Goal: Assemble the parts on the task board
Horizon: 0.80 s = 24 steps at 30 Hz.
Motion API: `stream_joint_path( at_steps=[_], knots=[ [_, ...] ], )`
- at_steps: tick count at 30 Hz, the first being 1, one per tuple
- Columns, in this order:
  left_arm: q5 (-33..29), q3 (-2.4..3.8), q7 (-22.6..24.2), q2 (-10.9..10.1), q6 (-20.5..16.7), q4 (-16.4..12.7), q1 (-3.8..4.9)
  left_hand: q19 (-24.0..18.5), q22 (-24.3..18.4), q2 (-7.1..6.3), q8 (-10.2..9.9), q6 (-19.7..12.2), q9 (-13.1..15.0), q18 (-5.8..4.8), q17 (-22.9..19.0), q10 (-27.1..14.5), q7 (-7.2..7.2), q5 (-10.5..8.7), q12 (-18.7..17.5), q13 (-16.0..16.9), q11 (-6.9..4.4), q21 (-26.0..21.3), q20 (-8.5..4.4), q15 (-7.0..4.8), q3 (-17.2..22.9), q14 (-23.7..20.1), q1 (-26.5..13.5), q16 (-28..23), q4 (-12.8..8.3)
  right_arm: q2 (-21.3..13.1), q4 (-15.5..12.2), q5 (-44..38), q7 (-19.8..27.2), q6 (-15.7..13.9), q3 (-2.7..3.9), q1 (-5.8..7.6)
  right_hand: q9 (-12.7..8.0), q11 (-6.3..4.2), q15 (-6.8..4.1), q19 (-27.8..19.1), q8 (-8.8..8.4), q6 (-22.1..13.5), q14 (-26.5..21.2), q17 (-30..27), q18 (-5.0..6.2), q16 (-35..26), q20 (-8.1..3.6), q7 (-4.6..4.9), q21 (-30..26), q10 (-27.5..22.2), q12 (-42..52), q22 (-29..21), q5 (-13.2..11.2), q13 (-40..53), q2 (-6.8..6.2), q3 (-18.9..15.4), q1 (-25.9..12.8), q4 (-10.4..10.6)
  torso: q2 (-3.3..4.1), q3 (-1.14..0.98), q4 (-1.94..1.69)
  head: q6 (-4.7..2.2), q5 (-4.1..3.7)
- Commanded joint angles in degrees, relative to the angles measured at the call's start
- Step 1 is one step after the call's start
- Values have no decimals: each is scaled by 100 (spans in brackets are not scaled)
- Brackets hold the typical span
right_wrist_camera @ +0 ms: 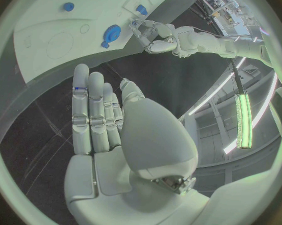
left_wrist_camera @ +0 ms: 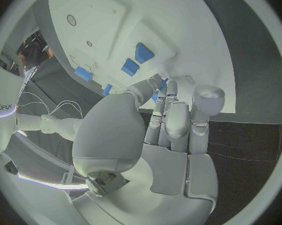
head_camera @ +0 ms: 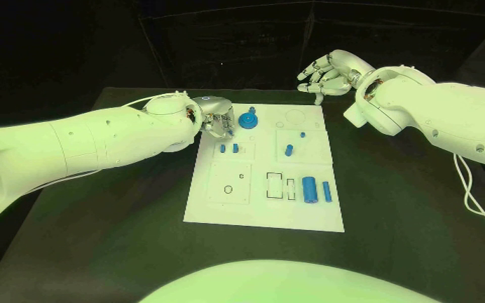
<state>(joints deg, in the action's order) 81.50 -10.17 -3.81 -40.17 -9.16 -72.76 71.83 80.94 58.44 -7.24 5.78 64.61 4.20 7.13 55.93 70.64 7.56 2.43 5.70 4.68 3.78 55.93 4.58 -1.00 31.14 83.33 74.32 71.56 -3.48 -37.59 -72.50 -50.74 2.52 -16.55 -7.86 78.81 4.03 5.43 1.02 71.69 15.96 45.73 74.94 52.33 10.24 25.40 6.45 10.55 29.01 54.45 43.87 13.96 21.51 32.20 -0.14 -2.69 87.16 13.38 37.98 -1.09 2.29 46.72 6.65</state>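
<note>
The task looks early on, in my judgement: most parts lie loose on the board [head_camera: 265,205], which sits mid-desk [head_camera: 101,247], and several outlined recesses show bare, including a circle at the far right corner and a rectangle near the front. Counting blue pieces in the head view: one round knob-like part [head_camera: 249,120] at the far left of the board, two small pegs [head_camera: 228,148] side by side on the left, one tiny peg [head_camera: 303,135] and one short cylinder [head_camera: 289,151] on the right, and a wide block [head_camera: 309,191] with a slim cylinder [head_camera: 326,191] beside it at the near right. That makes nine parts, with a small one behind the knob and one at the left fingertips; whether any is already seated I cannot tell. The left hand [head_camera: 219,122] hovers at the board's far left edge, close to the knob, fingers reaching down; whether it pinches anything I cannot tell. The right hand [head_camera: 327,73] hangs beyond the board's far right corner, released, fingers apart, holding nothing.
</note>
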Motion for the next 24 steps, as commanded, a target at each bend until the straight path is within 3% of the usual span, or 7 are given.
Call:
stream_joint_path(
  at_steps=[1, 24],
  knots=[
    [-13, 3, 36, -9, -73, -7, 9, 35, -7, -66, -25, -9, -9, -3, 13, 36, 42, 33, -44, 9, 7, 1, -13, -20, -46, 13, -16, 4, -7, -1, -3, 12, 47, -6, 4, 13, -7, -14, -20, 45, 28, -32, -6, -6, 18, 26, -5, -20, -34, -25, 33, 2, 17, -8, 39, -25, 40, 0, -2, 0, -4, -5, 5],
    [-13, 3, -18, -33, -153, -11, 9, 12, -81, -120, -109, -152, -29, 0, -36, -245, 128, 36, -208, -32, 109, -104, 31, 53, -14, -3, -1, -40, -4, -8, -4, 12, 45, -2, 4, 13, -8, -13, -20, 47, 31, -34, -5, -8, 18, 27, -5, -20, -37, -26, 40, 2, 16, -16, 39, -33, 38, 9, 3, 2, 3, -4, 11]
  ],
)
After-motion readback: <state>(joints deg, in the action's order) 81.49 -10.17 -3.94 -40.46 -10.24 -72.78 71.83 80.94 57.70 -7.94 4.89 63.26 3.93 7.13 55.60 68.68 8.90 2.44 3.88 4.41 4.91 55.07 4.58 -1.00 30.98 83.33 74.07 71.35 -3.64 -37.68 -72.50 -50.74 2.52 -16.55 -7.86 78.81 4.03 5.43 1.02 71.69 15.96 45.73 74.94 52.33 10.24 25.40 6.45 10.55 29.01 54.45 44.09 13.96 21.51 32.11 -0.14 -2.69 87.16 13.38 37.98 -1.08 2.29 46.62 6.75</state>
